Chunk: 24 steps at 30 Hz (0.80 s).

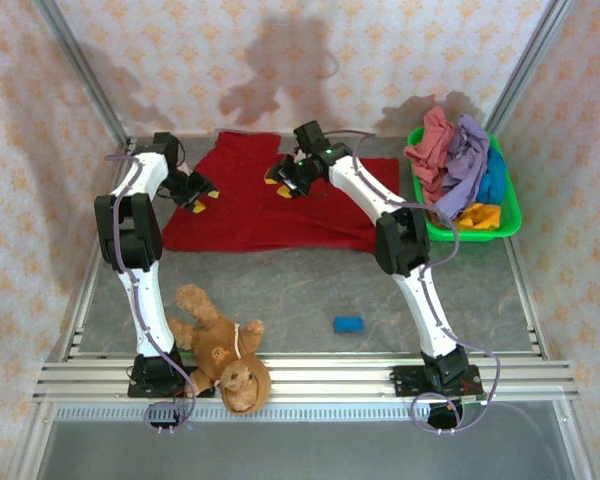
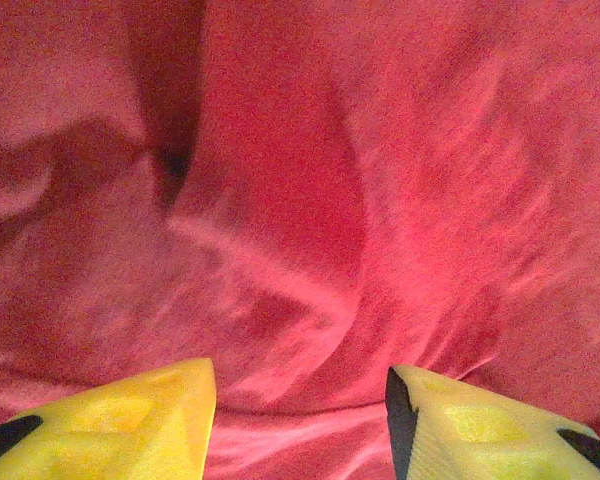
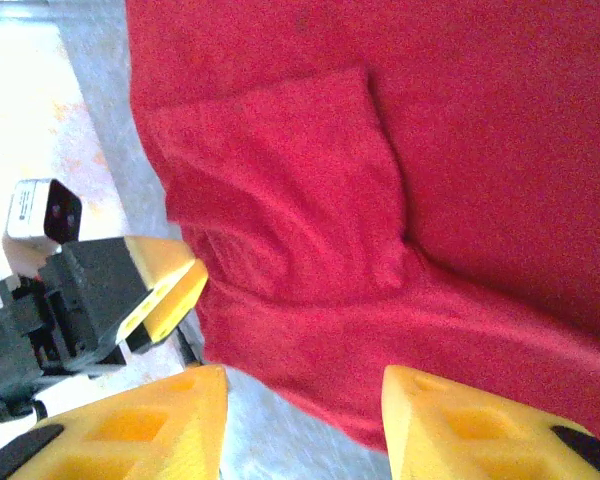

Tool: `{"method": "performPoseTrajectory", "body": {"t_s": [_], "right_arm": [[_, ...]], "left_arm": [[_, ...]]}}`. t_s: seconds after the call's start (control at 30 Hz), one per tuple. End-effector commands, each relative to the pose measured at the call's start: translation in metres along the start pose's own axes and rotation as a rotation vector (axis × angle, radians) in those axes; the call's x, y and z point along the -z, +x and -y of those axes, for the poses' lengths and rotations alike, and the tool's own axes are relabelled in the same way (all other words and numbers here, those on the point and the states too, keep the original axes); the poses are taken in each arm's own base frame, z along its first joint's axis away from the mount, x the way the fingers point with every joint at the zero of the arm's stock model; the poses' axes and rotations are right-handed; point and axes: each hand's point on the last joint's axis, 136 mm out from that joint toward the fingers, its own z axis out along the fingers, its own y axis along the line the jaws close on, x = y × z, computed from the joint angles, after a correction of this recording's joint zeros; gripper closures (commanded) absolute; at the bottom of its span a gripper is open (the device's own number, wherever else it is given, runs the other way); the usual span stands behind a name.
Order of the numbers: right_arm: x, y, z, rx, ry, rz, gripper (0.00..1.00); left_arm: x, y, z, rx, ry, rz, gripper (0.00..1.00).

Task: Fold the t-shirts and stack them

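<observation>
The dark red t-shirt (image 1: 270, 205) lies spread at the back of the table, with a sleeve (image 3: 280, 190) folded onto it. My left gripper (image 1: 204, 198) hangs open at its left edge, the yellow fingers just above wrinkled red cloth (image 2: 300, 200) with nothing between them. My right gripper (image 1: 282, 178) is open over the shirt's upper middle; in the right wrist view its fingers (image 3: 430, 410) straddle the cloth's edge, and the left gripper (image 3: 160, 285) shows close by. Salmon pink (image 1: 432, 145), lavender (image 1: 465, 160), teal (image 1: 493, 178) and orange-yellow (image 1: 478, 215) tees are heaped at right.
The heaped tees fill a bright green basket (image 1: 510, 205) at the back right. A brown teddy bear (image 1: 220, 350) lies at the front left beside the left arm's base. A small blue object (image 1: 348, 324) sits on the grey tabletop (image 1: 300, 290) at front centre.
</observation>
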Motion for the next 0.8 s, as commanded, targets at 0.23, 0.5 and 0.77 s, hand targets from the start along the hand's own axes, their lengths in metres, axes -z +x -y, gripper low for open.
{"method": "performPoseTrajectory", "body": {"t_s": [0.23,0.5,0.77], "right_arm": [[-0.003,0.063,0.076,0.011,0.199,-0.122,0.55],[-0.011,0.079,0.122,0.005,0.310,-0.172,0.55],[-0.014,0.113,0.145,0.006,0.381,-0.244,0.56]], "left_arm": [[0.008,0.038,-0.048,-0.069,-0.154,0.011,0.48],[-0.011,0.046,-0.080,-0.065,-0.230,-0.027,0.48],[-0.016,0.055,-0.116,0.002,-0.304,-0.101,0.47]]}}
